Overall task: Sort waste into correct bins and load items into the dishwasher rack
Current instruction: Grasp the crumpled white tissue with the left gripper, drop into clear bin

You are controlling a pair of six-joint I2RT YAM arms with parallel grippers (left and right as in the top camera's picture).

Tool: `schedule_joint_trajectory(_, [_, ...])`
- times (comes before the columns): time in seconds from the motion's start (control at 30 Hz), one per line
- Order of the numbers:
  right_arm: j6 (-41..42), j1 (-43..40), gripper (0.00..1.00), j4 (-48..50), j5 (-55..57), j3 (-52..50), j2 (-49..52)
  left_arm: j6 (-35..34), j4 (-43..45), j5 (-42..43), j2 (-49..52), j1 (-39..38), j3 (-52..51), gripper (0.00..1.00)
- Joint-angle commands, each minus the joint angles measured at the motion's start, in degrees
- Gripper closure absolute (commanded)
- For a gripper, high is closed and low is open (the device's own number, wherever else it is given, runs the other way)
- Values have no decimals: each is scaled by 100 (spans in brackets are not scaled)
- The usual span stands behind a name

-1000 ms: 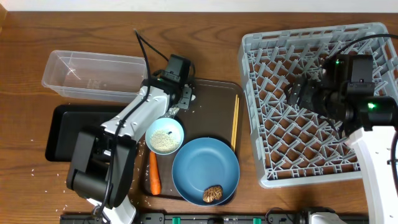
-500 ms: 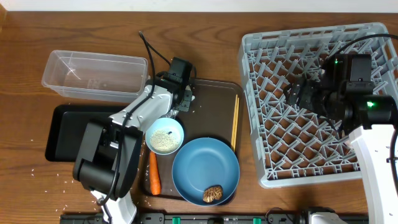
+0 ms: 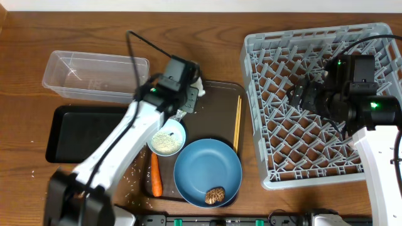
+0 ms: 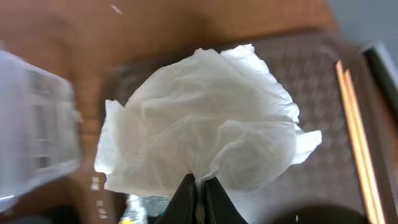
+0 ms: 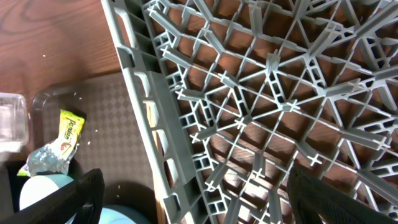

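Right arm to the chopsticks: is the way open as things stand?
Probably yes. The right gripper is open and empty above the rack, and the chopsticks lie uncovered along the brown tray's rack-side edge. The left gripper, shut on the crumpled paper, is over the tray's far corner.

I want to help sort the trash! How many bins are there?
2. A clear plastic tub sits at the upper left in the overhead view, and a shallow black tray lies just below it, beside the brown serving tray. None seems hidden.
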Motion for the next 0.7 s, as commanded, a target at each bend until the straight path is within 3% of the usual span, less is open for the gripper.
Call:
schedule_joint_trajectory(0.0, [72, 48, 13, 35, 52, 52, 13, 149, -55, -365, -140, 109, 52, 94])
schedule_joint_trajectory(0.17, [70, 46, 12, 15, 55, 52, 13, -76, -118, -2131, -168, 498, 52, 94])
schedule_joint_trajectory(0.5, [72, 85, 12, 44, 52, 52, 15, -76, 553, -1003, 267, 2076, 52, 93])
schedule_joint_trajectory(0.53, [72, 85, 12, 24, 52, 50, 15, -76, 542, -898, 293, 2153, 52, 83])
schedule_joint_trajectory(0.57, [72, 85, 12, 11, 52, 48, 15, -76, 531, -715, 315, 2212, 52, 57])
schedule_joint_trajectory(0.6, [72, 85, 12, 4, 52, 44, 15, -74, 505, -516, 315, 2245, 52, 39])
schedule_joint_trajectory(0.67, [74, 85, 12, 20, 52, 37, 17, -74, 413, -238, 280, 2240, 52, 27])
